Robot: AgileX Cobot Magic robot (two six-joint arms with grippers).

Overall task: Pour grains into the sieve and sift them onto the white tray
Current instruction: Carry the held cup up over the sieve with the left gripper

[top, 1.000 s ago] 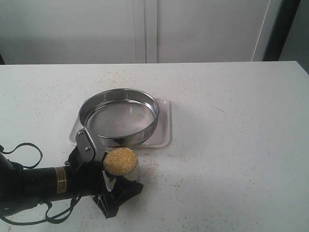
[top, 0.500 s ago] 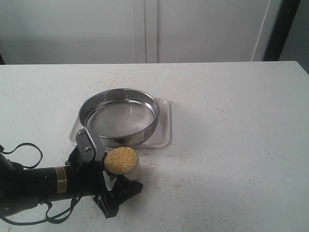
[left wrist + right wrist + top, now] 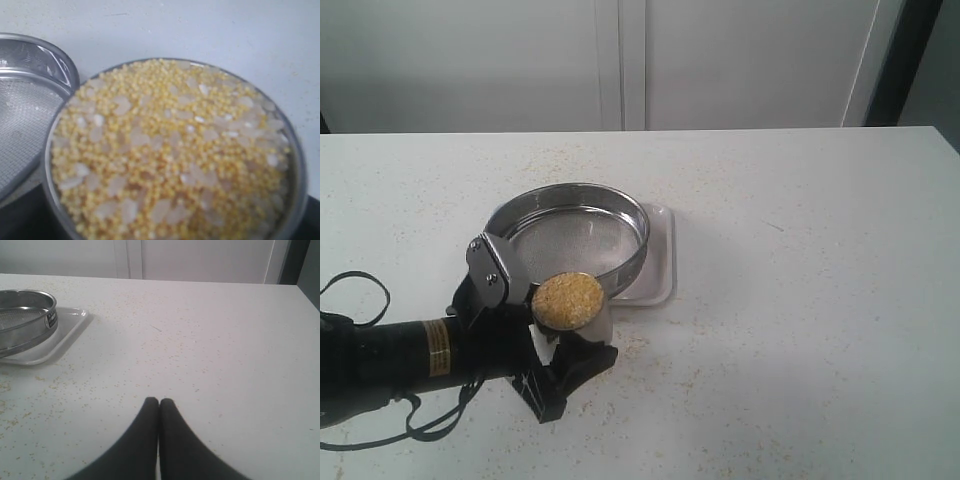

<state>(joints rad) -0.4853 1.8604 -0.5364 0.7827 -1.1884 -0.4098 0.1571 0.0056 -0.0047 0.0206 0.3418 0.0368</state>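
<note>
A small steel cup (image 3: 600,322) brimful of grains (image 3: 567,300), a mix of fine yellow granules and whitish rice-like pieces (image 3: 170,150), is held upright. My left gripper (image 3: 548,335) is shut on it from both sides, just off the table at the sieve's near rim. The wide steel sieve (image 3: 570,240) rests on the white tray (image 3: 660,268); its mesh (image 3: 25,110) holds no heap of grains. My right gripper (image 3: 159,401) is shut on nothing, low over bare table to the right of the sieve (image 3: 25,315) and tray (image 3: 55,347). It is outside the exterior view.
Loose yellow grains (image 3: 650,345) lie scattered on the white table around the tray and in front of my right gripper (image 3: 50,385). A pale wall or cabinet (image 3: 620,60) stands behind the table's far edge.
My left gripper has lifted the cup slightly and carried it toward the sieve's near rim. The right gripper has not moved.
</note>
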